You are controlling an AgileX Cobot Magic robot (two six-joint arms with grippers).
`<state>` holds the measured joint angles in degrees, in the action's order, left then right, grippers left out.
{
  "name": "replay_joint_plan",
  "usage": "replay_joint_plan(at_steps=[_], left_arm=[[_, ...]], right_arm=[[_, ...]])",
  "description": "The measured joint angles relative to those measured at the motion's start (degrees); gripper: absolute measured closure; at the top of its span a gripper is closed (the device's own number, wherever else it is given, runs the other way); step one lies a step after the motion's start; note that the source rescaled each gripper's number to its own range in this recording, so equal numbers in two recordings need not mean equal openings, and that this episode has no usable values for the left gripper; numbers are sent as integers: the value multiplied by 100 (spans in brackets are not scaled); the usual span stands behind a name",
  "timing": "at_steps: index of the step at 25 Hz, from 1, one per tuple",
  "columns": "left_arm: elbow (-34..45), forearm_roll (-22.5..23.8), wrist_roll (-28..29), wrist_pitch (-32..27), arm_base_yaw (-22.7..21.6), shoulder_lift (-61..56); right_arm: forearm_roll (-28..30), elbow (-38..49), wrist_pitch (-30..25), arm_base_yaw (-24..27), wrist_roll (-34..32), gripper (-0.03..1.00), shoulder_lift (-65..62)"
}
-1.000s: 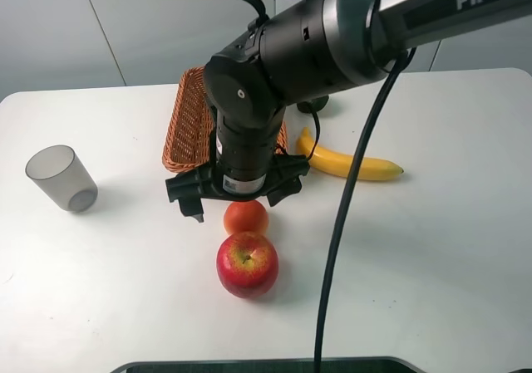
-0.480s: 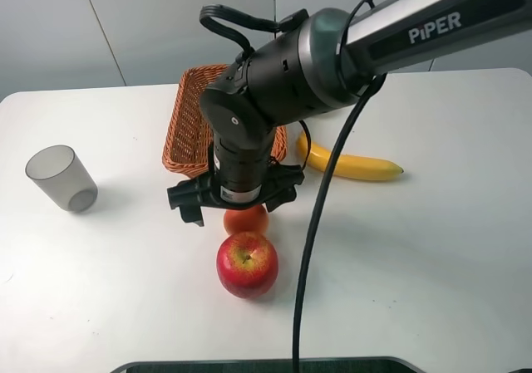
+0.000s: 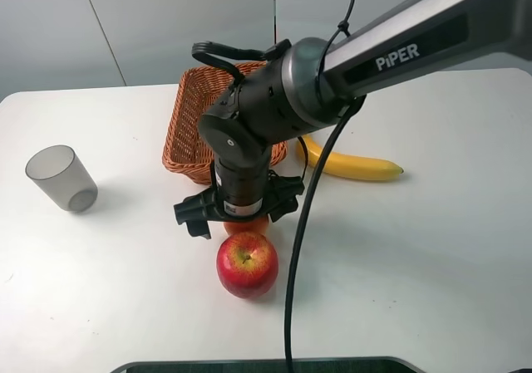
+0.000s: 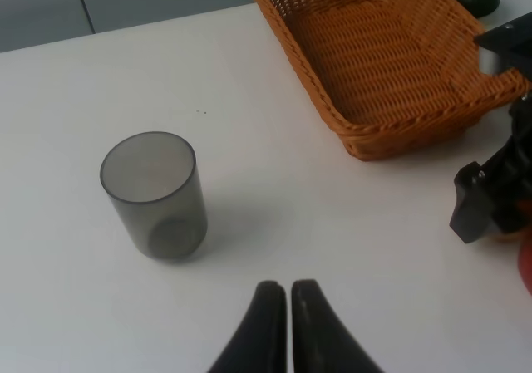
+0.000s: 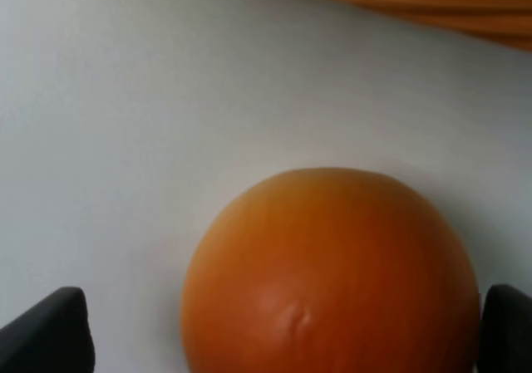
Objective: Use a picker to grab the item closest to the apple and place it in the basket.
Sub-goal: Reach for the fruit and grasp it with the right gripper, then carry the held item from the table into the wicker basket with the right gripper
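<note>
As right end effector (image 3: 240, 214) straddles one orange (image 5: 328, 273): one apple (image 3: 247, 263).

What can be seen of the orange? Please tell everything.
The orange is round, smooth and glossy, with faint stripes and a small dimple on top. It sits on the white table, between the basket and the apple, very near the apple; whether they touch cannot be told. The open right gripper hangs over it, one finger on each side.
</note>
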<state>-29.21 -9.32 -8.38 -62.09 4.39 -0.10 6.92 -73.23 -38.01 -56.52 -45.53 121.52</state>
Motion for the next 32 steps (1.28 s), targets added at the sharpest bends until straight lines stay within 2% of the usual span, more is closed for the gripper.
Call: replay_joint_plan(at_steps=[15,16,17,18,19,20,21,32], left_arm=[[0,0,0,0,0,0],[0,0,0,0,0,0],[0,0,0,0,0,0],[0,0,0,0,0,0],[0,0,0,0,0,0],[0,0,0,0,0,0],[0,0,0,0,0,0],[0,0,23,0,0,0]], right_arm=[[111,-2,3,1,0,-3,175],[111,-2,3,1,0,1,175],[111,-2,3,1,0,16,175],[111,-2,3,1,0,43,175],[135,-2,3,1,0,75,175],[148,-2,3,1,0,97,175],[148,-2,14,1,0,94,175],[148,-2,14,1,57,93,175]])
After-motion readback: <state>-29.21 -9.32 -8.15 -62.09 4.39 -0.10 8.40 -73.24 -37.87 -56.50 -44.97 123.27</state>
